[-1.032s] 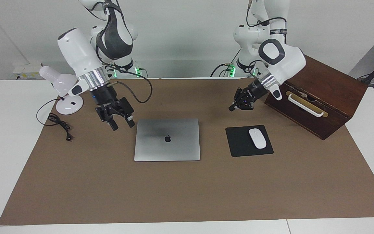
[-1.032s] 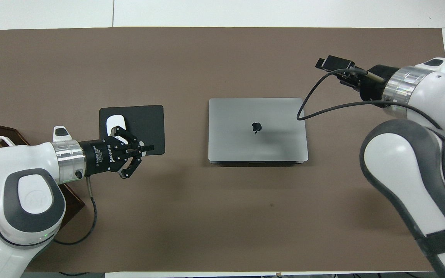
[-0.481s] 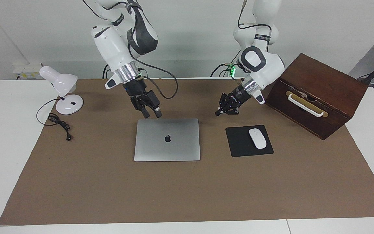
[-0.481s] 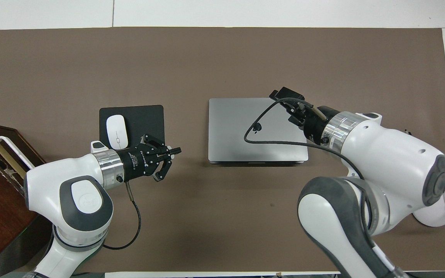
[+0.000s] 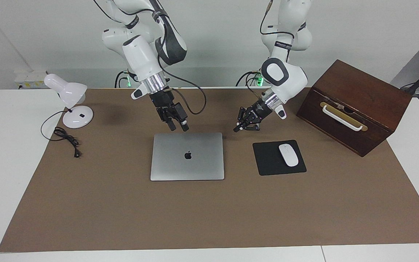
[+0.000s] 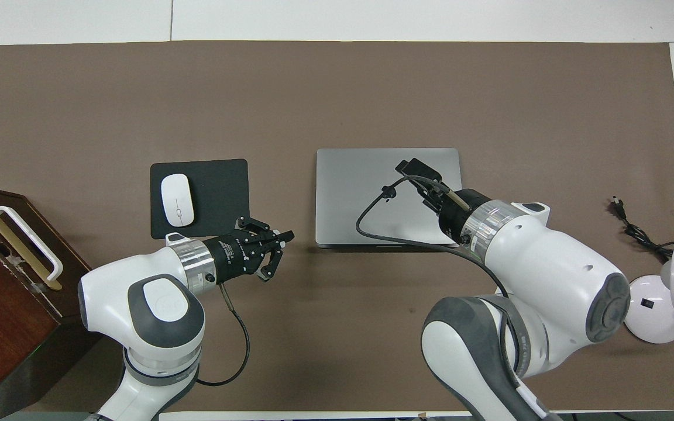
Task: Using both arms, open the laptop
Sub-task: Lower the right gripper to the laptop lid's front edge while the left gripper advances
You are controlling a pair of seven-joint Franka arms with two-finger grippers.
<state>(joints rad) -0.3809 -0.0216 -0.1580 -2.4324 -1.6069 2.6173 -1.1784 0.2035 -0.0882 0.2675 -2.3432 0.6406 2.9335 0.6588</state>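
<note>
The silver-grey laptop lies shut and flat in the middle of the brown mat, logo up. My right gripper hangs open well above the lid, close to the edge that faces the robots, with nothing between its fingers. My left gripper is shut and empty. It is low over the mat, in the gap between the laptop's robot-side corner and the mousepad, and does not touch the laptop.
A black mousepad with a white mouse lies beside the laptop. A brown wooden box with a white handle stands at the left arm's end. At the right arm's end is a white desk lamp with its cable.
Both arms swung in toward the laptop. The right gripper came from the lamp's side to over the lid. The left gripper moved from the mousepad toward the laptop's corner, still shut.
</note>
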